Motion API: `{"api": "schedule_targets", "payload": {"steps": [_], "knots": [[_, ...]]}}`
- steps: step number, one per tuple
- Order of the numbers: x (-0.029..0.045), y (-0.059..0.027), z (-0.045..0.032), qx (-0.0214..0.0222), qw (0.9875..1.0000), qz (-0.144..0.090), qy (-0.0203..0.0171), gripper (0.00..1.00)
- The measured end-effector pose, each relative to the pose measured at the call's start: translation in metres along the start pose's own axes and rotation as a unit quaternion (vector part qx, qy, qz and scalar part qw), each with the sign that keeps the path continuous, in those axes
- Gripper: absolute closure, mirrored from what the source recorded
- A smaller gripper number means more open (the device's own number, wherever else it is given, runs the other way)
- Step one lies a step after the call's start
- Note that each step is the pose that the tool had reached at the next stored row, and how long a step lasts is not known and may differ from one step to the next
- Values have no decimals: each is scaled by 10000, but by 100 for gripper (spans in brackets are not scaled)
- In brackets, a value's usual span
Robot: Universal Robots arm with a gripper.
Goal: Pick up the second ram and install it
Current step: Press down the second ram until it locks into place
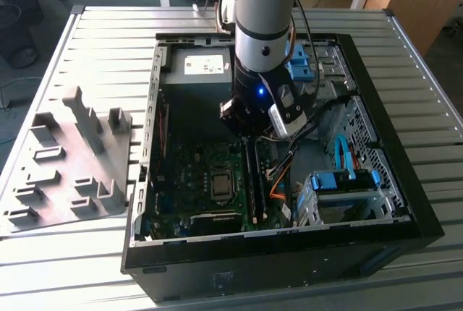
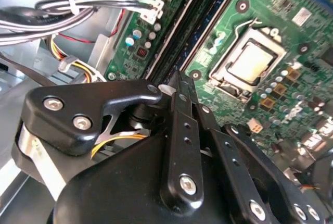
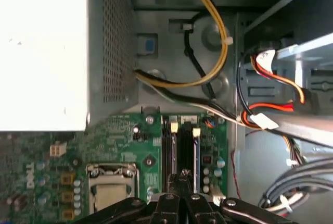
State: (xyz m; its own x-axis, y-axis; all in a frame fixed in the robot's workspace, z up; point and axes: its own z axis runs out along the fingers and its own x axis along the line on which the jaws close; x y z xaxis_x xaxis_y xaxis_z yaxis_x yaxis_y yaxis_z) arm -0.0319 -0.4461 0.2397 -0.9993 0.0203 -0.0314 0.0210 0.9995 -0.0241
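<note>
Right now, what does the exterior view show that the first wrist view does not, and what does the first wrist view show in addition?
Exterior view alone: the grey fixture block on the slatted table, at the exterior view's left of the open computer case, and the arm reaching down into it.

First wrist view alone: the yellow cable looping over the case floor, and the white box beside the perforated wall.

Both: the motherboard, its processor socket, and the gripper over the memory slots.

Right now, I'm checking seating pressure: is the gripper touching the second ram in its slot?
Cannot tell. In the first wrist view the gripper sits directly over the second ram, but its linkage hides the meeting point.
</note>
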Motion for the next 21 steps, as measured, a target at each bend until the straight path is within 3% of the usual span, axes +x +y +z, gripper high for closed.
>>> {"api": "schedule_targets", "payload": {"steps": [10,21], "knots": [[46,93,173,-4,10000,0,0,90],[48,99,209,-5,10000,0,0,90]]}}
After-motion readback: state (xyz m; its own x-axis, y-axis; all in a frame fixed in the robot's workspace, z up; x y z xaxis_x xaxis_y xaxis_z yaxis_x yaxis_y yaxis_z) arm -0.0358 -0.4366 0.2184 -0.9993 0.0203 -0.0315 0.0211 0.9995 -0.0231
